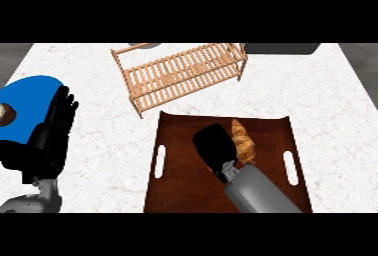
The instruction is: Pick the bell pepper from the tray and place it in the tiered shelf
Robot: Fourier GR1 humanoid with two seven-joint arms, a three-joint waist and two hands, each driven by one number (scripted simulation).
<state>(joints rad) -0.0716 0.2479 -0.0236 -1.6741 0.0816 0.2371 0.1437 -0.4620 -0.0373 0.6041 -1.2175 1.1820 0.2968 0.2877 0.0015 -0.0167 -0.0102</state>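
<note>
A golden croissant lies on the brown tray (181,175), right of the tray's middle. My right hand (214,149) hovers over the tray just left of the croissant, its fingers stretched toward the far edge and not curled round it; hand and croissant look side by side, and the croissant's left edge is hidden behind the hand. The wooden tiered shelf (181,75) stands tilted on the counter beyond the tray. My left hand (53,131) rests open at the left edge, fingers up.
A blue plate (26,97) with a brown and white item (6,115) lies at the far left, partly behind the left hand. A dark container (282,48) and a grey object (144,46) sit at the counter's far edge. White marble counter (332,110) surrounds the tray.
</note>
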